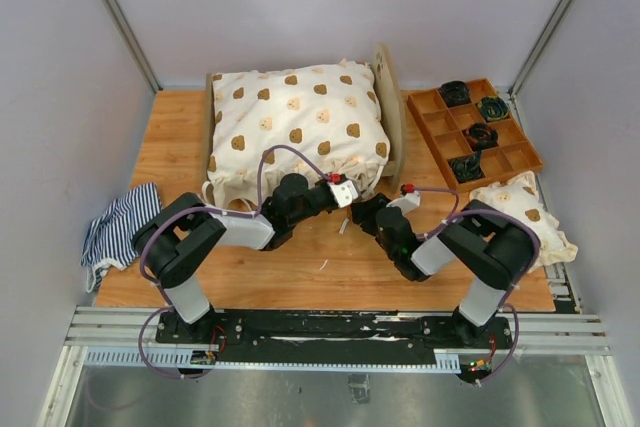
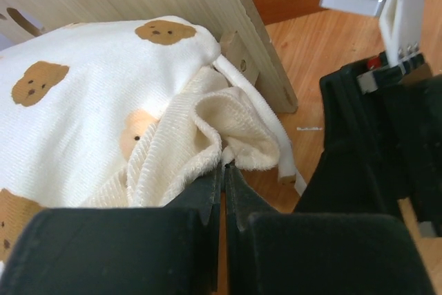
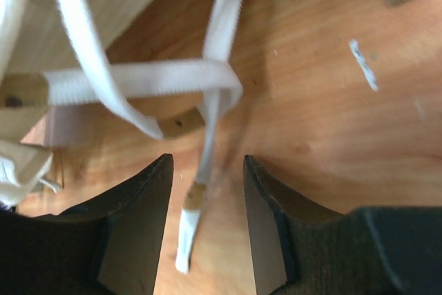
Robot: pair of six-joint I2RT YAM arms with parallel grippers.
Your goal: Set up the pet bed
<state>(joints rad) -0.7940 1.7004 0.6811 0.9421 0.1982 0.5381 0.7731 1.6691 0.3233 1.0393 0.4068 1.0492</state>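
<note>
- The pet bed (image 1: pixel 388 97) sits far-centre on the table (image 1: pixel 330 282), headboard upright on its right end, just beside the tray (image 1: pixel 437 127). A bear-print cushion (image 1: pixel 300 117) lies in the frame.
- We judge both arms crowd the bed's near right corner because the cushion's white tie (image 3: pixel 138 81) hangs loose there and probably needs fastening.
- Left gripper (image 2: pixel 224 170): jaws closed tight, tips touching the cushion's ribbed cream fold. We can't tell if any cloth is pinched.
- Right gripper (image 3: pixel 207 164): fingers well apart, straddling the dangling tie end over the wood, holding nothing.
</note>
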